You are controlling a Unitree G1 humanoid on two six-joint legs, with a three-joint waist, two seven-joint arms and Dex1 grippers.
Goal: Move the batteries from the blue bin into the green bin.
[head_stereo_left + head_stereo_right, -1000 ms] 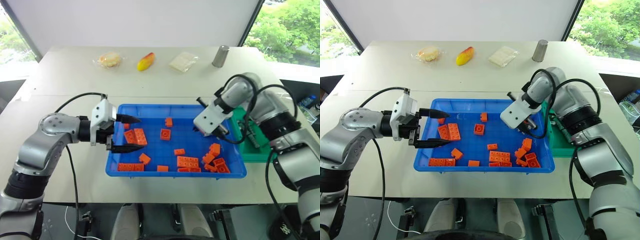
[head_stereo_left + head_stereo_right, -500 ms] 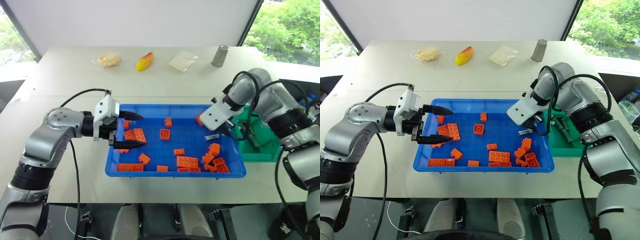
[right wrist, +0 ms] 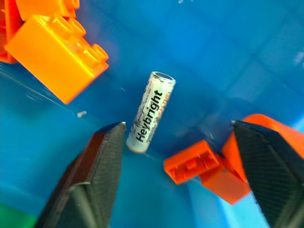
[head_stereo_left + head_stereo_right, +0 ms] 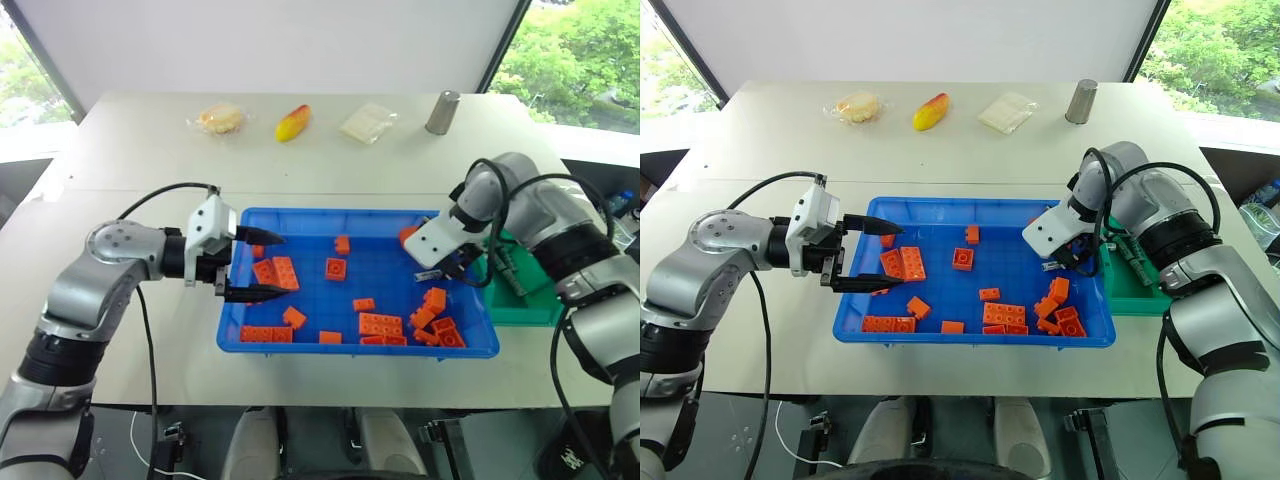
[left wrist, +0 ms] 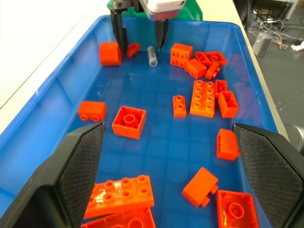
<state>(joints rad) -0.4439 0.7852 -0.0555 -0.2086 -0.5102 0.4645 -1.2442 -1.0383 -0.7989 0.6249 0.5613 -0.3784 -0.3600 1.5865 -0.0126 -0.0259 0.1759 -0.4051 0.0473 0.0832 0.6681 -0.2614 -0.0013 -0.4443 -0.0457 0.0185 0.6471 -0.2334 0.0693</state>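
Near: left pincer (image 4: 255, 265), jaws wide apart and empty, held level over the left end of the blue bin (image 4: 300, 347), pointing across it, probably parked clear of the working arm. Orange bricks (image 5: 128, 122) lie scattered beyond its tips.

Middle: right pincer (image 5: 138, 40), jaws spread and gripping nothing, points steeply down at the bin's right end. One battery (image 3: 150, 111) lies loose on the bin floor between its fingers, nearer one finger (image 3: 102, 161), with bricks close on both sides. The spread jaws straddle it, apparently to take it across its width.

Far: green bin (image 4: 530, 305) sits just past the right pincer, touching the blue bin's right rim, so the carry is short.
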